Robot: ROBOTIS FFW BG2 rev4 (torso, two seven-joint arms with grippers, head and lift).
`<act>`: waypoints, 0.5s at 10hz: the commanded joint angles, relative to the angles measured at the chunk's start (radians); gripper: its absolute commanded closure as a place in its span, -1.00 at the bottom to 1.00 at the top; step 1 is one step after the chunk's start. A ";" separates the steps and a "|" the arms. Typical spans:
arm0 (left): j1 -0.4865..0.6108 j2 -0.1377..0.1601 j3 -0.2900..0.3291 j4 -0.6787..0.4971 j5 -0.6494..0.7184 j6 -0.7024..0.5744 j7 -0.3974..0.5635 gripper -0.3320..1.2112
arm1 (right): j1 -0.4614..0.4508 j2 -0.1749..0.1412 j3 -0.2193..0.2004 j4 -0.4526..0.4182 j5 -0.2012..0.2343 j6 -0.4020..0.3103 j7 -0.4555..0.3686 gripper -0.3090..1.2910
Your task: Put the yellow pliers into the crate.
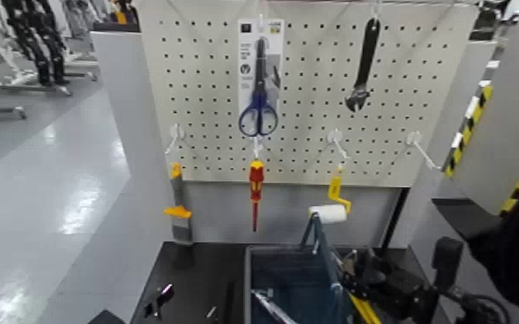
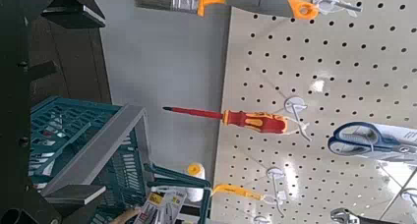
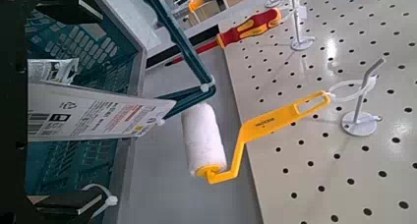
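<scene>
Pegboard is seen behind the crate. At the crate's right rim the yellow pliers are on their card, tilted, now inside. The card looks to be released by the right gripper, now open. The left gripper is parked off the crate's left side. Ideally the right gripper draws away, kept clear of the handle bar and of the paint roller behind the crate.
</scene>
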 commanded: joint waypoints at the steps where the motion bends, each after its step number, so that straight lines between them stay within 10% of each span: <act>1: 0.000 0.000 0.002 0.000 0.000 0.000 -0.001 -0.42 | 0.018 0.002 0.001 -0.055 0.000 -0.034 -0.025 -0.55; 5: 0.002 0.000 0.002 0.000 0.000 0.000 -0.003 -0.42 | 0.127 0.023 0.019 -0.123 -0.015 -0.277 -0.160 -0.54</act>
